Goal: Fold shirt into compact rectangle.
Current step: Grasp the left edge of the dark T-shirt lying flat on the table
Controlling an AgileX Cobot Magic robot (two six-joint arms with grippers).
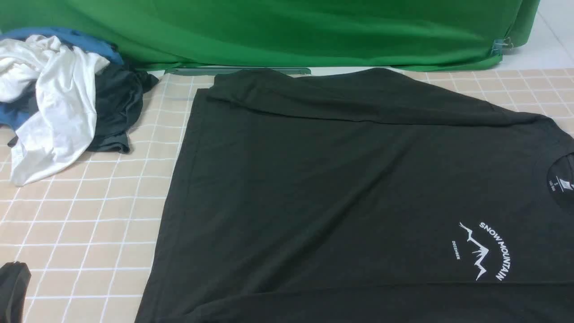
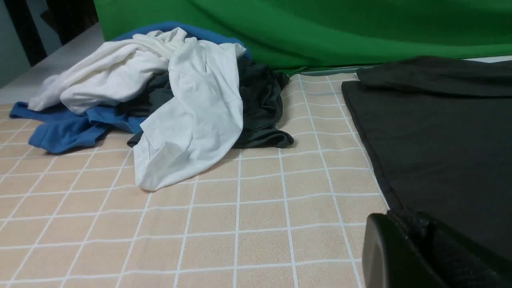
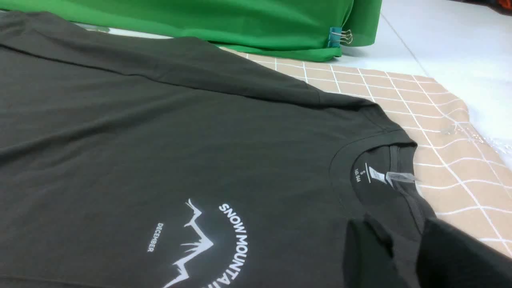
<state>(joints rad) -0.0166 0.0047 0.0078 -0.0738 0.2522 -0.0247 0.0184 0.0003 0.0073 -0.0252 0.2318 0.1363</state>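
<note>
front: one shirt (image 1: 314,188) flat, middle to right table (image 1: 89,233) edge, collar (image 1: 563,179) rightwards; one pile (image 1: 58,103) at far left corner | left wrist: pile counts three garments; left claw (image 2: 384,244) closed, well clear of the shirt | right wrist: right claw (image 3: 406,244) well above the table, width cannot be told; may pinch one layer only

The large charcoal-black cotton T-shirt (image 1: 341,179) lies spread out in front of me, chest side up, on the beige checked desk (image 1: 89,224). It lies sideways: its straight hem points to the desk's left side and its round collar (image 1: 563,179) to the desk's right side, with a small size label showing inside the neck. Toward the desk's far edge, a long folded strip (image 1: 350,94) of the shirt lies doubled over onto the body. The white "SNOW MOUNTAIN" mountain logo (image 1: 486,251) sits near the collar.
</note>
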